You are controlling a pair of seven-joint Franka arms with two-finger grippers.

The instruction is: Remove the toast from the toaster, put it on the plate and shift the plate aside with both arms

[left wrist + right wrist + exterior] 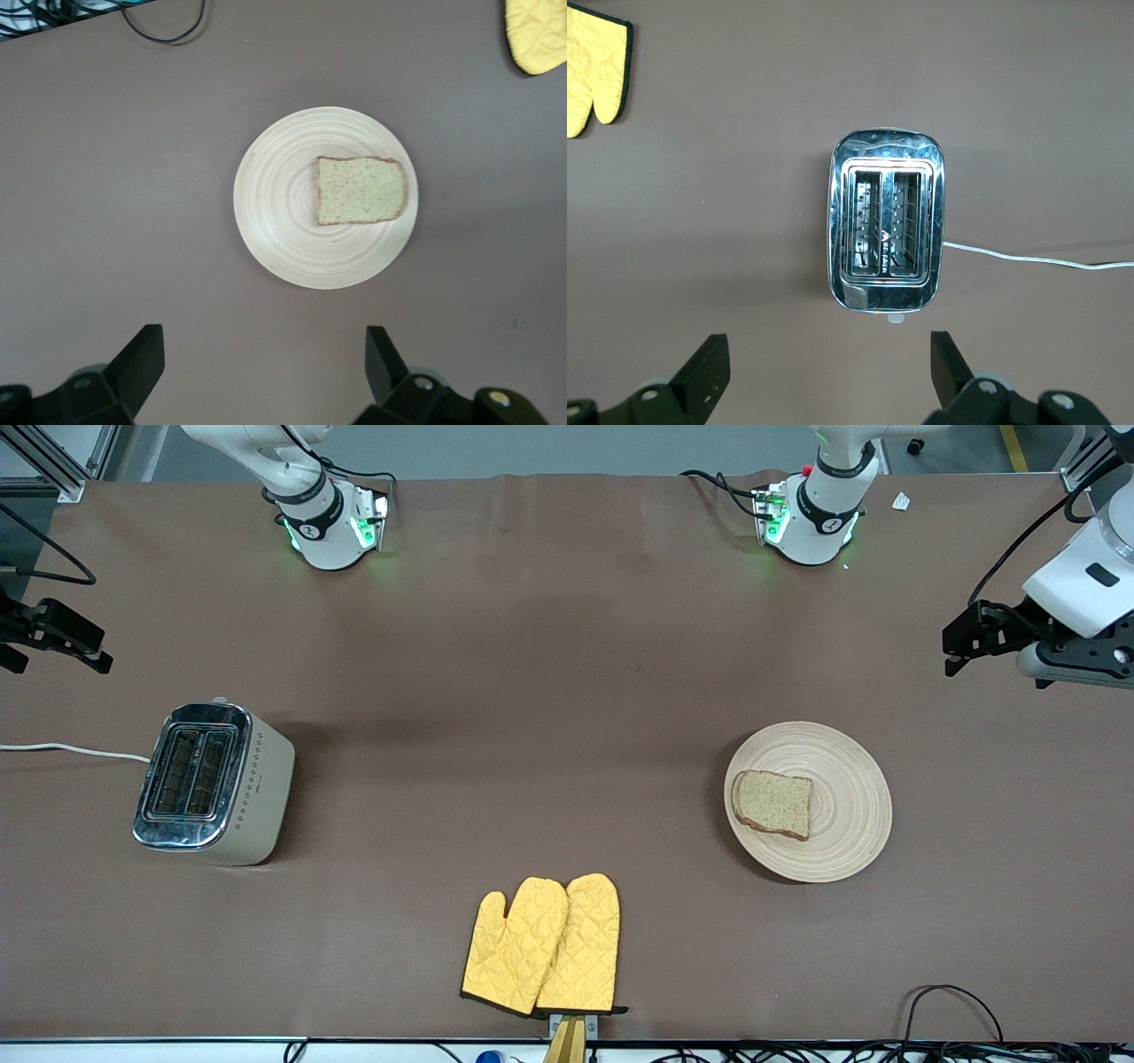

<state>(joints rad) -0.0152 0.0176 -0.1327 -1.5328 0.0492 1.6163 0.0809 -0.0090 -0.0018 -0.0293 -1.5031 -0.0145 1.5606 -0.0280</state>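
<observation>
Resting speckled square toast (772,803), round ring-grained wooden plate (846,815)

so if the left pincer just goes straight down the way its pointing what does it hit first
Most likely bare table, just short of the plate. The left pincer, open, looks straight down with the plate and toast slightly ahead of its fingertips; depth is hard to judge, so it might clip the plate's rim.
</observation>
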